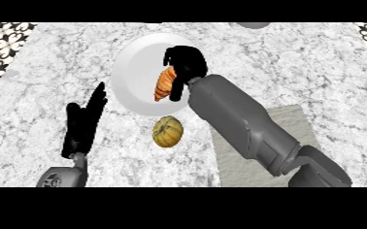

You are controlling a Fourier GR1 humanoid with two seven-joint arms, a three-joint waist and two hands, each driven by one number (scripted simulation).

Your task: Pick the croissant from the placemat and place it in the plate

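Right hand (185, 63) is curled round the croissant (165, 84), and you've got it over the middle of the white plate (132, 63), so setting it down looks next. Nothing else is on that plate. Your left hand (84, 121) rests open near the surface's left edge. Off the plate's near rim sits a small melon-like fruit (168, 131); the placemat (294, 121) lies bare at right.

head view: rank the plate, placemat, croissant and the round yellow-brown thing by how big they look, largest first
1. plate
2. placemat, partly hidden by the right forearm, so it may match or exceed the plate
3. croissant and round yellow-brown object: too alike to rank, since the right robot hand covers part of the croissant
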